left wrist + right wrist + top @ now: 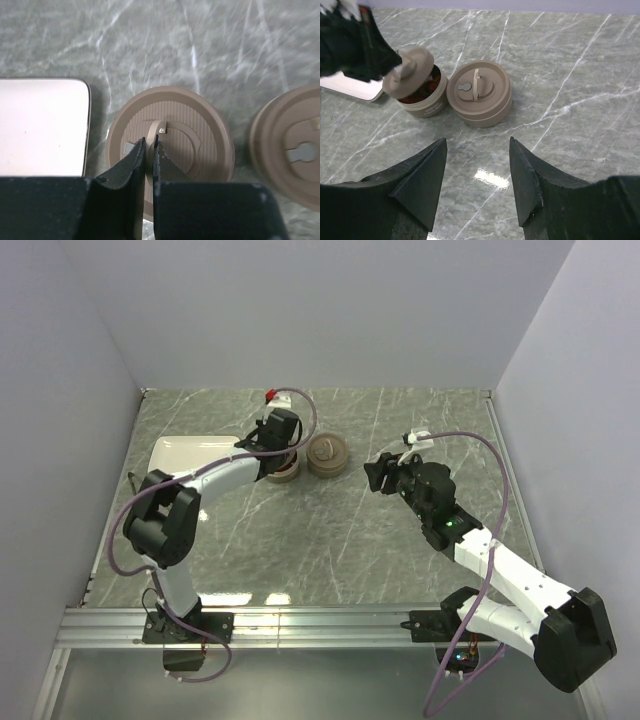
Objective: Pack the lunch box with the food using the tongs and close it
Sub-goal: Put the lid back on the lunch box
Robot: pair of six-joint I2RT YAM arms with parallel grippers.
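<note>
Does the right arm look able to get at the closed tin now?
Probably yes. Its jaws stand open toward the closed tin, with only table between; the left arm is over the other tin.

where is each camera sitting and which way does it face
Top external: above and behind the bases, looking down on the table; both arms, left claw and right claw show.
Left wrist: straight down onto the lid, pinched by its own shut claw.
Right wrist: low, facing across to the closed tin; own open fingers at bottom.
Shared: all show the closed tin.
</note>
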